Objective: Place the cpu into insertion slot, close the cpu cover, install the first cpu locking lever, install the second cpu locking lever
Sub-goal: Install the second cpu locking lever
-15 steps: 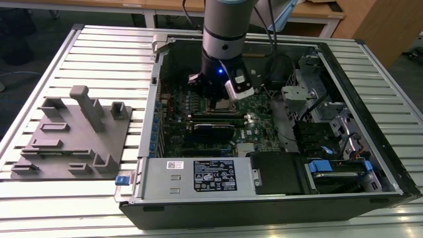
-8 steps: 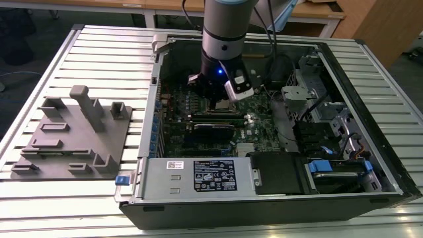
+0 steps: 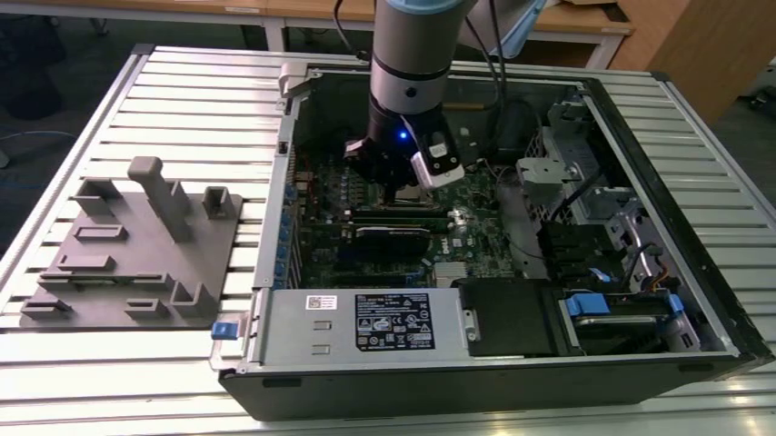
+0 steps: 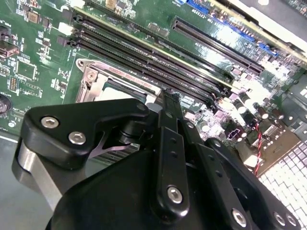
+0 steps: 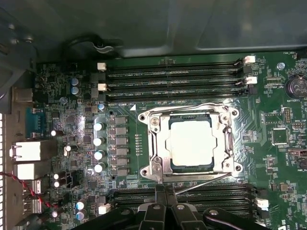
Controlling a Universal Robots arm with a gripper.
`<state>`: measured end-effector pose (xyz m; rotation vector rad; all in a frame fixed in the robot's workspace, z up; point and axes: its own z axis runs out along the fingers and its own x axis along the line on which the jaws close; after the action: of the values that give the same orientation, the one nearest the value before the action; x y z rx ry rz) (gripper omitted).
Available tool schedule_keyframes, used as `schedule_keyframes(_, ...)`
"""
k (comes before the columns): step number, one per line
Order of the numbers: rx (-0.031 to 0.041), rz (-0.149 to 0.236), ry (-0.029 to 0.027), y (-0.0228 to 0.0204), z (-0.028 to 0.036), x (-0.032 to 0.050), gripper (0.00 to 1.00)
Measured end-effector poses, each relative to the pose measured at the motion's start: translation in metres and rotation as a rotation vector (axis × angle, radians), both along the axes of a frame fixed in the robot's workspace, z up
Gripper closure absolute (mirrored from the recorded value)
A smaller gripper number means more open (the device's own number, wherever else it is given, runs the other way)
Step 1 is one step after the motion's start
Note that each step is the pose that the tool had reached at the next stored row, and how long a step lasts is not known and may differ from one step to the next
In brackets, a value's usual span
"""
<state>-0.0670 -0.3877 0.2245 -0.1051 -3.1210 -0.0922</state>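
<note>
Slatted metal bench [image 3: 182,73] carries an open computer case [image 3: 679,272] and, toward the exterior view's left edge, a grey fixture block [image 3: 122,263]. Inside the case lies the green motherboard [image 5: 268,158]. The arm [image 3: 412,54] reaches down into the case, its gripper [image 3: 406,186] hanging over the board near the far wall. In the first wrist view the cpu [image 5: 191,142] sits in the insertion slot [image 5: 169,165], with the cpu cover [image 5: 160,139] framing it and a locking lever [image 5: 199,181] along one side. The fingers are together.
</note>
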Motion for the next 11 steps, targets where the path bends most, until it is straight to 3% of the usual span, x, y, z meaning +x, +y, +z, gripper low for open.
schedule_keyframes(11,0.0001,0.0,-0.0001,-0.0005,-0.0054,-0.003,0.89)
